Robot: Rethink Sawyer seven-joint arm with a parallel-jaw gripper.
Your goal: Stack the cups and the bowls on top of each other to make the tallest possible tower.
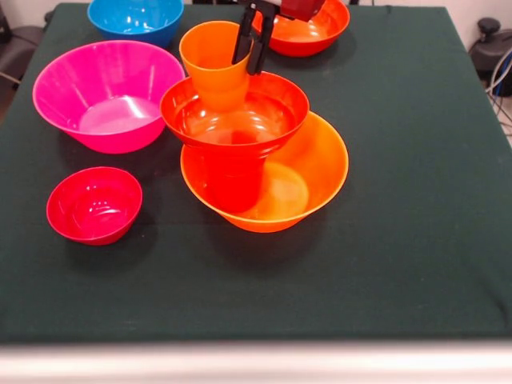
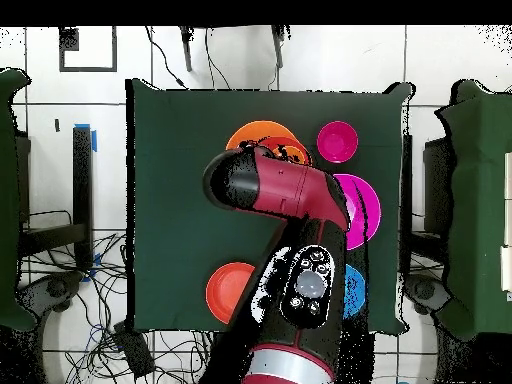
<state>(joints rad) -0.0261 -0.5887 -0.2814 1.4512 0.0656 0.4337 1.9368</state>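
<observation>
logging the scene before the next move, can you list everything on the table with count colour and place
tower: 1, wide orange bowl at the base, a red-orange cup upside down inside it, a red-orange bowl on that, an orange cup on top; mid table in the front view
pink bowl: 1, left of the tower
crimson bowl: 1, small, nearer the camera than the pink one
blue bowl: 1, far left edge
red-orange bowl: 1, loose, far side behind the tower
table: 1, dark green cloth
arm: 1, red and black, covers much of the overhead view
gripper: 1, black, fingers either side of the orange cup's rim wall
</observation>
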